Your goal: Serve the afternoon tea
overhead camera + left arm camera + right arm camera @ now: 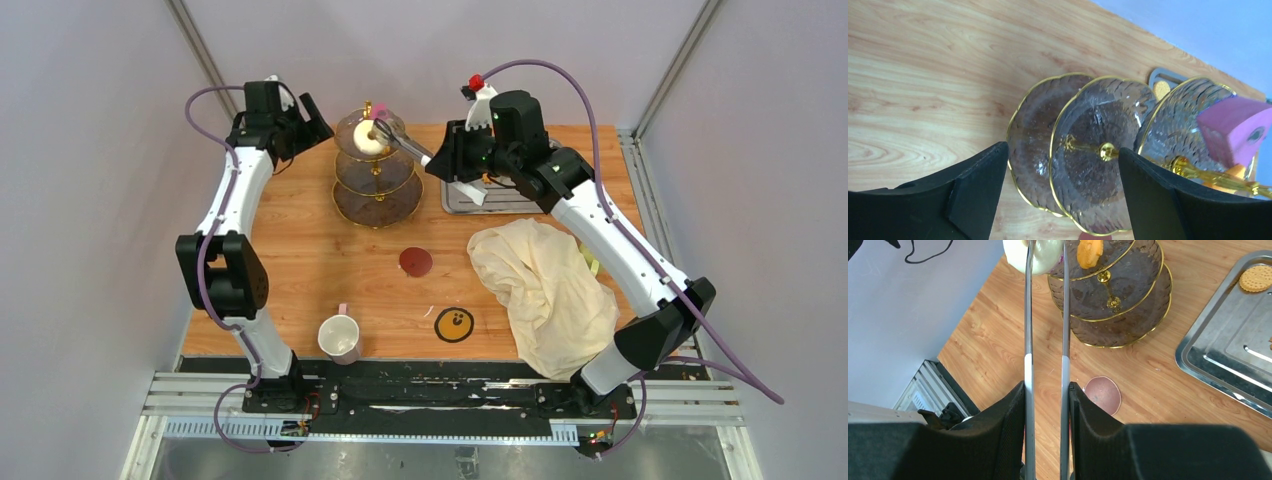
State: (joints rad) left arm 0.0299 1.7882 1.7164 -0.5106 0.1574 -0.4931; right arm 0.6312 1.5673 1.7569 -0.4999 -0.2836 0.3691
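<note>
The three-tier smoky glass stand (377,170) with its gold stem stands at the back of the table. My right gripper (452,160) is shut on a pair of metal tongs (405,145). The tongs' tips pinch a white donut (368,140) over the top tier. In the right wrist view the tongs (1028,315) run up to the donut (1040,255), next to an orange pastry (1089,252) on the top tier. A pink cake (1235,127) also sits there. My left gripper (318,122) hovers open just left of the stand (1098,150), holding nothing. A pale mug (340,337) stands near the front edge.
A steel tray (1228,355) with a round biscuit (1255,278) lies right of the stand. A large cream cloth (545,285) is heaped at the right. A dark red coaster (416,261) and a yellow face coaster (454,324) lie mid-table.
</note>
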